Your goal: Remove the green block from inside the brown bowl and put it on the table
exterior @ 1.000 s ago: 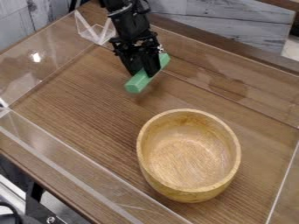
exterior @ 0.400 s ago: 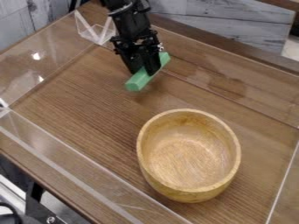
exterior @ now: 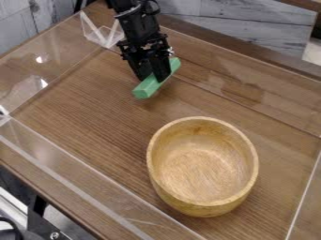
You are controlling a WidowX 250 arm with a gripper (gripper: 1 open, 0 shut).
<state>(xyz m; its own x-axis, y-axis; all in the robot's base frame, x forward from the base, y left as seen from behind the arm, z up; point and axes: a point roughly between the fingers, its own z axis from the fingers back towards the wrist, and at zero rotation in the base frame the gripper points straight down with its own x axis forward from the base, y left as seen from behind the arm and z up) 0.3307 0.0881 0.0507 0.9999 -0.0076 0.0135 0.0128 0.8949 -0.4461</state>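
Observation:
The green block (exterior: 153,84) is a small bright green bar, tilted, with its lower end at or just above the table (exterior: 88,122). My black gripper (exterior: 156,71) comes down from the upper left and is shut on the green block's middle. The brown bowl (exterior: 202,165) sits at the lower right, round and light wooden, with nothing inside it. The block is well to the upper left of the bowl, apart from it.
Clear acrylic walls (exterior: 51,56) border the tabletop on the left, front and back. A pale wooden surface (exterior: 251,23) lies beyond the back wall.

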